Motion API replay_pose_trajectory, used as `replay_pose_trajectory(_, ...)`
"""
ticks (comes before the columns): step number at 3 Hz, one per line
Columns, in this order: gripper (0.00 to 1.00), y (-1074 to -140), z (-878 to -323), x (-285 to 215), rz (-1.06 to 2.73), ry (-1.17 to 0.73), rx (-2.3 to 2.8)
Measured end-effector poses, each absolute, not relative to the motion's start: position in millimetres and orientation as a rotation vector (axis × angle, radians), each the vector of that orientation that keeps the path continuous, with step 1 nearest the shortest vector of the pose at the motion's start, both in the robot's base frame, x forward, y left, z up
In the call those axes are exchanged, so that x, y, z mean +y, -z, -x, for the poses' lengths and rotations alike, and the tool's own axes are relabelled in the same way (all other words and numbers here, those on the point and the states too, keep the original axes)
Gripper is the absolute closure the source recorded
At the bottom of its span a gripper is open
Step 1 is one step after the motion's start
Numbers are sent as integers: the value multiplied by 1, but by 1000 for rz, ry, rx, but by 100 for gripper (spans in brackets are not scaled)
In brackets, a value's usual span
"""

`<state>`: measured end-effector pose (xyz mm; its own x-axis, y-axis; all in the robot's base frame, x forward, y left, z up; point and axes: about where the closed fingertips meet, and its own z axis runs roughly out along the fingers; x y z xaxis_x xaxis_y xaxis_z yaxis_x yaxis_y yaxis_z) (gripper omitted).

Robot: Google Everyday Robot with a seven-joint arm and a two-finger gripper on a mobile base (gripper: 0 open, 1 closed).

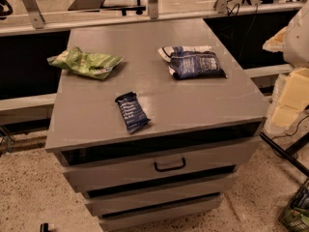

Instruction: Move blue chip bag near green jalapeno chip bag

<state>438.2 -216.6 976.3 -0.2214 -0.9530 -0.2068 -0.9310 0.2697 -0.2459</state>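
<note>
A grey drawer cabinet [159,105] stands on a speckled floor [34,197], seen from above and in front. Nearest is its stack of drawers, the top one with a dark loop handle [170,166].

On the flat top, closest to the front edge, lies a small dark blue bar wrapper [131,111], narrow and angled. It is not part of the task.

Farther back and to the right lies the blue chip bag [193,62] — a puffy navy foil bag with white print and a white end turned toward the back left. It rests flat, well apart from everything else.

At about the same depth, on the far left, lies the green jalapeno chip bag [86,63], light green and wrinkled, one end hanging past the cabinet's left edge. Bare grey surface lies between the two bags.

At the right edge of the frame are pale blocky shapes [292,95]: my right gripper and wrist. The gripper is held above the cabinet top; whether it is open or closed cannot be told.

The blue bag is probably very light, soft and air-filled, with slick foil and brittle chips inside. A hard squeeze on the puffed middle could crush the contents or let it slide out — a gentle pinch from above across the narrower width, or on the flatter white sealed end, looks safer.
</note>
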Motion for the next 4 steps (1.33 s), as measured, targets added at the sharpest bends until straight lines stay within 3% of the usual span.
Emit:
replay_pose_trajectory(2, 0, -978, -443, -219, 1708, 106, 2199)
replay_pose_trajectory(4, 0, -988, -525, -233, 1746, 202, 2018)
